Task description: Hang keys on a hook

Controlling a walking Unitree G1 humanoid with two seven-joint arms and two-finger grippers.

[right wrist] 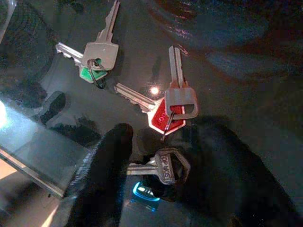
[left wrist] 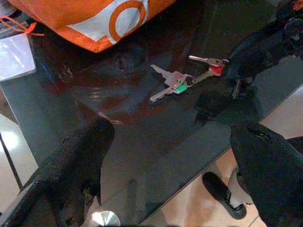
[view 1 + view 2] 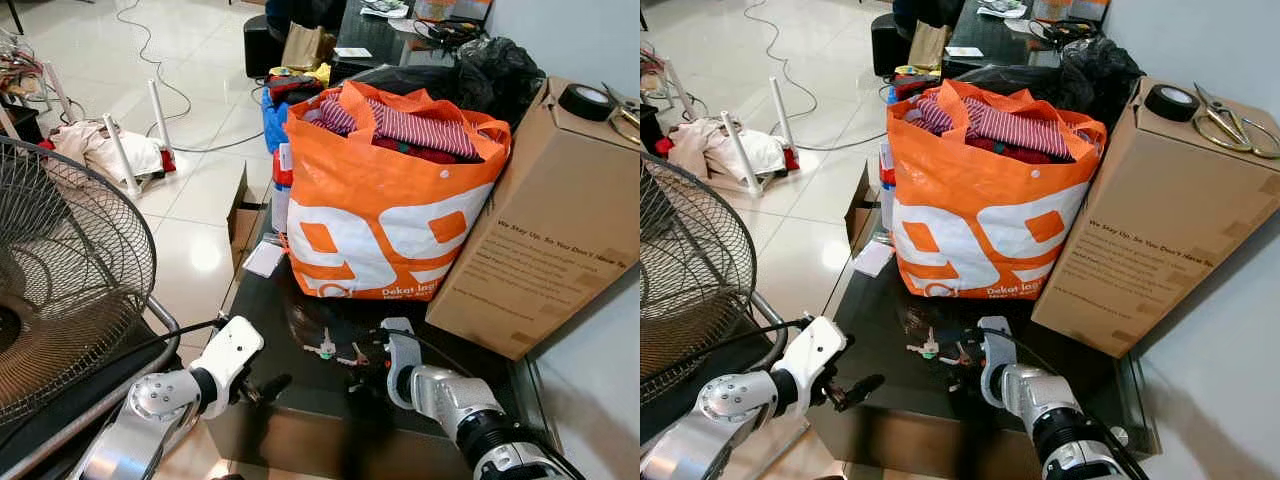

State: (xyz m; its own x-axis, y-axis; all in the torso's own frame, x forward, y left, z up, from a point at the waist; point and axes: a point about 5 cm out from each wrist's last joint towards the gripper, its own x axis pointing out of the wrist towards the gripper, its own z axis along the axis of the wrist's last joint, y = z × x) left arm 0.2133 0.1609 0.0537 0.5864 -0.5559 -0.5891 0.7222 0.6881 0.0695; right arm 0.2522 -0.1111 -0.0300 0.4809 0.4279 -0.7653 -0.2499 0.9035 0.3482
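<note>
Right fingers (image 1: 142, 189) spread over keys (image 1: 142, 99) | left fingers (image 2: 180, 165) wide | 1 key part-hidden

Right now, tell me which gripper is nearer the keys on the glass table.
Right. The right gripper sits over the keys, fingers straddling the end one. The left gripper hangs open off the table's front edge, apart from them.

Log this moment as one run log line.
stage: reaching | right gripper: open over keys on glass table | left gripper: open, hovering
</note>
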